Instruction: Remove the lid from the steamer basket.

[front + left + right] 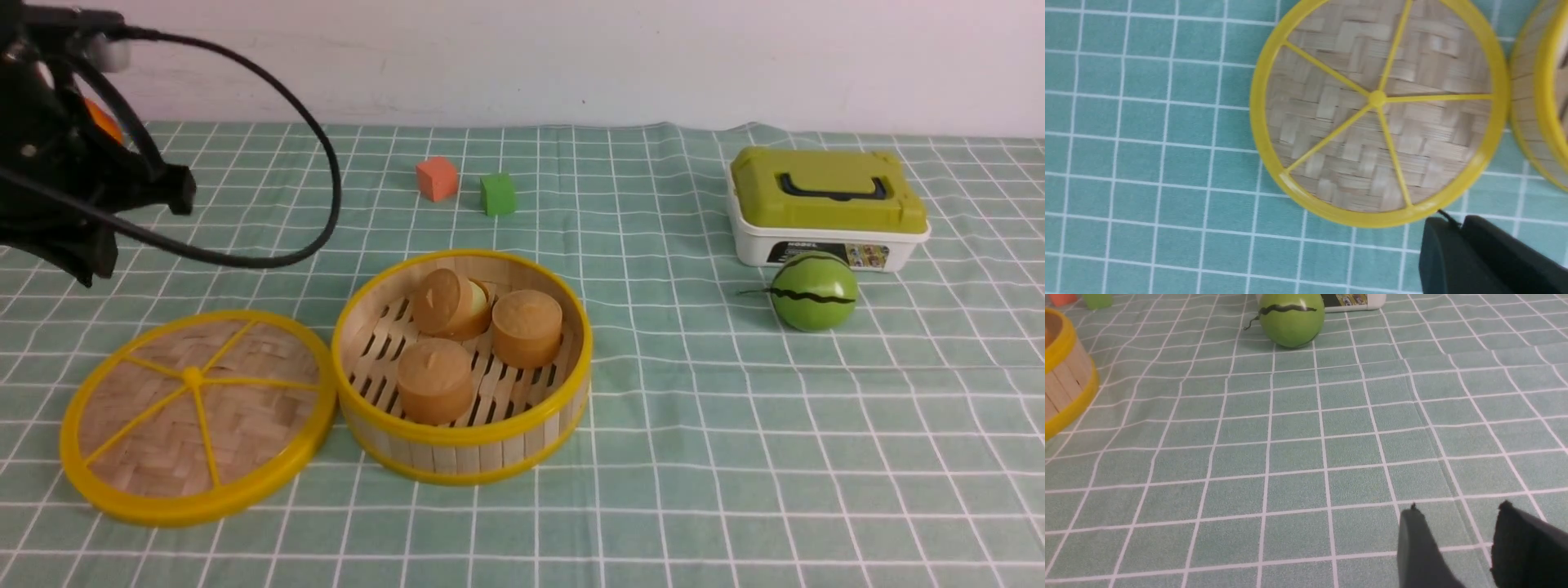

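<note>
The lid (pixel 198 414) lies flat on the checked cloth, its spokes facing up, touching the left side of the steamer basket (pixel 465 453). The basket stands uncovered, with three brown round cakes (pixel 526 327) on its slatted floor. In the left wrist view the lid (pixel 1378 106) fills the middle, with the basket's wall (pixel 1535 102) at the edge. My left gripper (pixel 1457 222) hangs above the cloth just off the lid's rim, shut with nothing in it. My right gripper (pixel 1459 506) stands open over bare cloth, well away from the basket (pixel 1065 388).
An orange cube (pixel 437 178) and a green cube (pixel 497 193) sit behind the basket. At the right stand a white box with an olive-green lid (pixel 826 208) and a green striped ball (pixel 814 291) in front of it. A black cable (pixel 318 147) loops from the left arm.
</note>
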`<act>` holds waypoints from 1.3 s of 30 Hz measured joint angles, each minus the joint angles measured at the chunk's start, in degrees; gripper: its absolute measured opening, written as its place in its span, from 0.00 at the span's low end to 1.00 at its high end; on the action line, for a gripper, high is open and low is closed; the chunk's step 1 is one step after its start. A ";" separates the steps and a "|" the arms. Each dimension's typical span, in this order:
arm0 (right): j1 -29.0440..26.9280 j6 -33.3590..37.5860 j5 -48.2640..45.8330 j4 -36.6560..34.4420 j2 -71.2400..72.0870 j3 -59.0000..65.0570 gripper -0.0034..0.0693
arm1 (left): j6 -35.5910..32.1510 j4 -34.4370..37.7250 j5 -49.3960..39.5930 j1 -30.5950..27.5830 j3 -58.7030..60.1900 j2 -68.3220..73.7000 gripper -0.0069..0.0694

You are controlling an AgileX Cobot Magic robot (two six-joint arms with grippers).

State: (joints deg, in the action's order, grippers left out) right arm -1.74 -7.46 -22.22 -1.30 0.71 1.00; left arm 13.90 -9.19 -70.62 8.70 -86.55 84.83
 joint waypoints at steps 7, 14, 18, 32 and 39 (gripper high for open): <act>0.00 0.00 0.00 0.00 0.00 0.00 0.38 | -6.01 12.78 2.41 0.00 11.76 -17.81 0.07; 0.00 0.00 0.00 0.00 0.00 0.00 0.38 | -6.62 16.36 13.76 0.00 32.91 -42.04 0.07; 0.00 0.00 0.00 0.00 0.00 0.00 0.38 | -6.46 25.08 26.15 0.00 48.79 -56.68 0.07; 0.00 0.00 0.00 0.00 0.00 0.00 0.38 | -7.81 31.30 44.57 0.00 66.83 -76.25 0.07; 0.00 0.00 0.00 0.00 0.00 0.00 0.38 | -7.85 31.32 44.65 0.00 66.90 -76.25 0.07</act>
State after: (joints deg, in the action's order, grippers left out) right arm -1.74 -7.46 -22.22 -1.30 0.71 1.00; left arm 6.05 22.13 -25.97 8.70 -19.65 8.58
